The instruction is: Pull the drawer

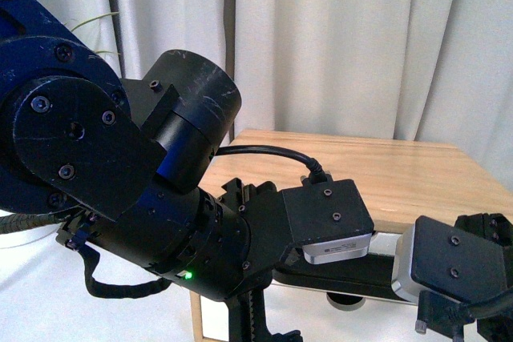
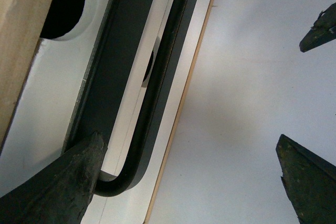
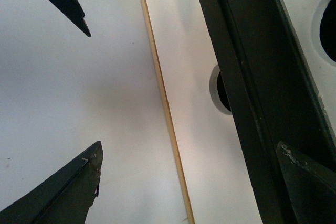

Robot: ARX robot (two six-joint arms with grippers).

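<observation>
Hooking stage, by my reading: left jaws gape wide with one finger (image 2: 68, 182) touching the black slot handle (image 2: 118, 77) of the drawer (image 2: 47, 98), right jaws equally wide with one finger (image 3: 310, 182) on the same bar. Nothing is gripped, and the pull itself looks yet to be done. Drawer lies directly at both jaws, long axis running crosswise from one pair to the other, white front facing the robot.

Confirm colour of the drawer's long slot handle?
Long slot handle is black; clearest in left wrist view.
</observation>
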